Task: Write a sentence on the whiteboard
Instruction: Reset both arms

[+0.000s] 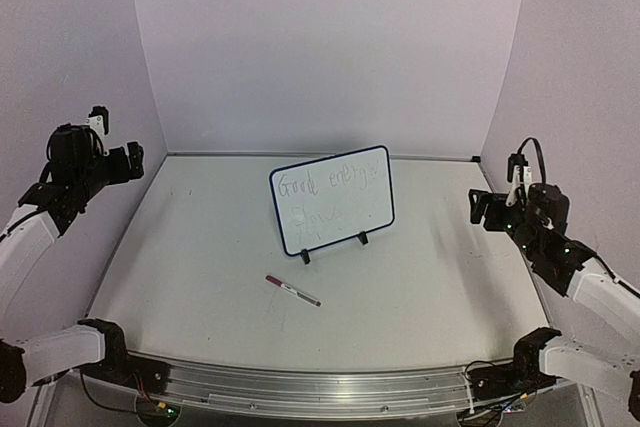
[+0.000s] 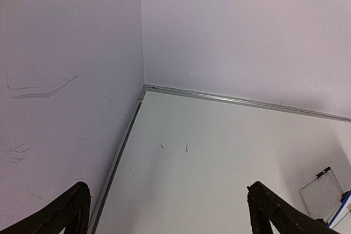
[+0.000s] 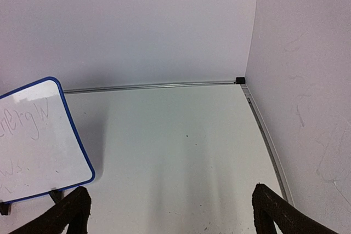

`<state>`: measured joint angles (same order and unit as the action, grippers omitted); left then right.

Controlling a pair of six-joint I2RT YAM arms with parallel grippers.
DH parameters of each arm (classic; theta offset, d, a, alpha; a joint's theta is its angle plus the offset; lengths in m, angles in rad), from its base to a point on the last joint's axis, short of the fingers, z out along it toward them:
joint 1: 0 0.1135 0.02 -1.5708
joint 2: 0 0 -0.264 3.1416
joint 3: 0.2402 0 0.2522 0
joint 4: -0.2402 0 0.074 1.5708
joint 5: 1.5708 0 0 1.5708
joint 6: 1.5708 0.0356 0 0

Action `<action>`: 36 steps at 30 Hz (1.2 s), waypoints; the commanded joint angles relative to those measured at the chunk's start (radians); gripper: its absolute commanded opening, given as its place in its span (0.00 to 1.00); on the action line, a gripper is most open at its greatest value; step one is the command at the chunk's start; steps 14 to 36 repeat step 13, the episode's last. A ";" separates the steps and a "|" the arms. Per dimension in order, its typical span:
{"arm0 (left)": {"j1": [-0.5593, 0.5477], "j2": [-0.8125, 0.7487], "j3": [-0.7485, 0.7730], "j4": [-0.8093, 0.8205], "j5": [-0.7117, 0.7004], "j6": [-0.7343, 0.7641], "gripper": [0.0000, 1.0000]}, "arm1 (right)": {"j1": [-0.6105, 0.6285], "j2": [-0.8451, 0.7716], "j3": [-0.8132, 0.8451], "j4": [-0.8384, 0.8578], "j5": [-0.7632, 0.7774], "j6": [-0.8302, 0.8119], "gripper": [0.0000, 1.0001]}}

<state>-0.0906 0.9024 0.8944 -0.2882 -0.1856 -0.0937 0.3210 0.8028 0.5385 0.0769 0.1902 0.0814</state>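
**Now: both grippers wide open, whiteboard upright mid-table**

At the far left, the left gripper (image 2: 169,191) hangs above the table's (image 1: 190,247) left edge with its jaws spread apart and nothing between them. Its wrist camera looks into the back-left corner and catches only a sliver of the board at lower right, with no writing legible there.

In the middle, the whiteboard (image 1: 331,199) stands on its two black feet, tilted back and facing the arms. The sentence (image 1: 330,185) runs in two faint lines across it. A marker (image 1: 293,290) lies flat just in front of the board, apart from it, and shows only in the top view.

At the right, the right gripper (image 3: 170,190) is likewise spread and holds nothing. Its camera shows the board's right half with the letters close up.

Bare tabletop lies on both sides of the board, out to the walls.
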 commanded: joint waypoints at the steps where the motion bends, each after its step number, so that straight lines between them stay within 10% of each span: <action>1: 0.002 -0.005 -0.012 0.050 -0.019 0.031 0.99 | -0.004 -0.031 -0.034 0.089 0.039 -0.013 0.98; 36: 0.002 -0.011 -0.019 0.057 0.005 0.033 0.99 | -0.003 -0.012 -0.003 0.089 0.025 -0.052 0.98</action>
